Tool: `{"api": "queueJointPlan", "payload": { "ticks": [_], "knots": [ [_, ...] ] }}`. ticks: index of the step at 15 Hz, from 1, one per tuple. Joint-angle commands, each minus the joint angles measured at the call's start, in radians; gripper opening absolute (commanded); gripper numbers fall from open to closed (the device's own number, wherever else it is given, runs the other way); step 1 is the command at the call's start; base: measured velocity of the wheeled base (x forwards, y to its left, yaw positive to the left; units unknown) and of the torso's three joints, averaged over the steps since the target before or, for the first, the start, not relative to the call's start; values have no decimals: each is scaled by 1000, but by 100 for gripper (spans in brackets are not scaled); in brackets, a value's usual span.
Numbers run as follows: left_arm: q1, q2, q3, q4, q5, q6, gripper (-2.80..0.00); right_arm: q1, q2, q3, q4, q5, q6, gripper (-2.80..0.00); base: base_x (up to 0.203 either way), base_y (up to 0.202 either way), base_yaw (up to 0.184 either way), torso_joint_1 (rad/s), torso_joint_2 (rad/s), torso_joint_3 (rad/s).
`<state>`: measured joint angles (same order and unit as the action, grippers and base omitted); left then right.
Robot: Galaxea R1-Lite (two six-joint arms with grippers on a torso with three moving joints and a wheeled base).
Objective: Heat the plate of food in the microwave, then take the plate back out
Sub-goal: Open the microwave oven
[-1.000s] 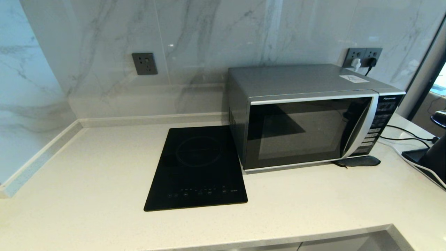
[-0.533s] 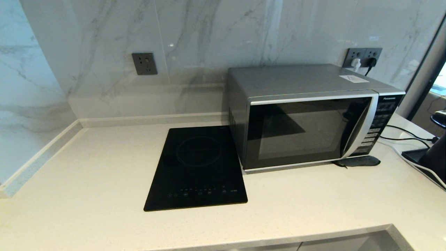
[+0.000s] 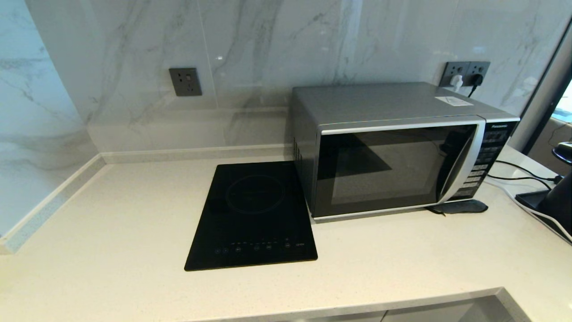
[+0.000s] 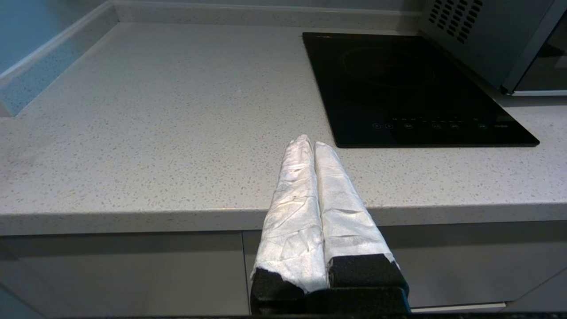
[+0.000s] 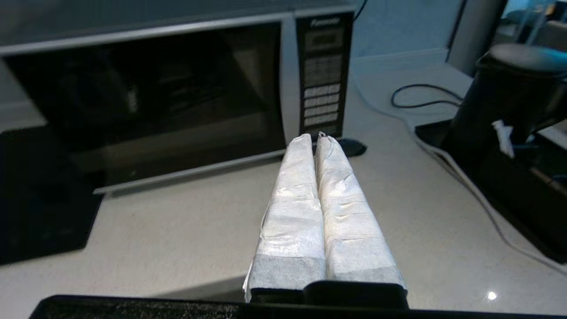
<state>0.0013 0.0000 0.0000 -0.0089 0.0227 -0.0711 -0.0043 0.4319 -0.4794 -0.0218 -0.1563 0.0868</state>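
The silver-grey microwave [image 3: 393,147] stands at the back right of the counter with its dark glass door closed; the right wrist view also shows the microwave [image 5: 177,88]. The plate of food is out of view. My left gripper [image 4: 312,142] is shut and empty, held before the counter's front edge, left of the cooktop. My right gripper [image 5: 313,138] is shut and empty above the counter, in front of the microwave's button panel [image 5: 322,88]. Neither arm shows in the head view.
A flat black induction cooktop [image 3: 254,214] lies left of the microwave. A small dark pad [image 3: 460,206] sits under the microwave's front right corner. Cables [image 3: 523,179] and a black appliance [image 3: 556,201] occupy the far right. Wall sockets [image 3: 464,74] are behind.
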Motion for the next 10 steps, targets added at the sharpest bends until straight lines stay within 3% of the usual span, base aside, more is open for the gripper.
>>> {"api": "queueJointPlan", "payload": {
  "ticks": [1,4,7,10],
  "knots": [
    [0,2,0,0,0,-1,-280,0,256,-67,-169,-101,-12,-280,0,0,0,0,0,0],
    [0,2,0,0,0,-1,-280,-5,434,-127,-409,-253,-54,-280,0,0,0,0,0,0],
    [0,2,0,0,0,-1,-280,-70,514,-193,-456,-381,-208,-280,0,0,0,0,0,0],
    [0,2,0,0,0,-1,-280,-74,562,-196,-458,-468,-262,-280,0,0,0,0,0,0]
  ]
}}
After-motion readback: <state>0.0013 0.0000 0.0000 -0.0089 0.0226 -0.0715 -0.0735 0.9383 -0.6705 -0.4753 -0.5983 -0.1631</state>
